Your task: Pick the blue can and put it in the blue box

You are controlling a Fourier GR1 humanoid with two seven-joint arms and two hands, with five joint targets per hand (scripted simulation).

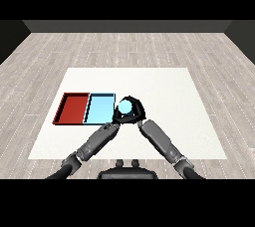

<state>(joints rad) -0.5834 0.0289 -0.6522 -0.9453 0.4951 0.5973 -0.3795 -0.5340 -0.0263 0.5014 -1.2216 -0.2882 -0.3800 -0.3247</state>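
Head view: blue can gripped beside the blue tray, drop still to come

Head view shows both forearms meeting near the middle of the white bench (164, 91), just to the right of the two trays. The blue can (125, 106) sits between the two black hands, seen from above as a pale blue round top. The right hand (138, 113) curls round the can from its right side and over the far edge. The left hand (117, 116) presses in at the can's left, with its fingers also bent round it, so both hands look closed on the can, though the dark shapes run together and the split between them is hard to trace.

The can is just beside the right rim of the light blue tray (99, 109), not inside it. The red tray (72, 107) lies touching the blue one on its left, and nothing shows in either tray.

As a judgement, the pick appears done or nearly so: the can is held, but whether it is lifted off the bench cannot be told from this angle. What is left is the carry leftward over the blue tray's rim, the lowering into it, and the release. The distance to cover is short, since the can is already next to the tray.

No brand, label or writing can be read on the can, the trays or the bench
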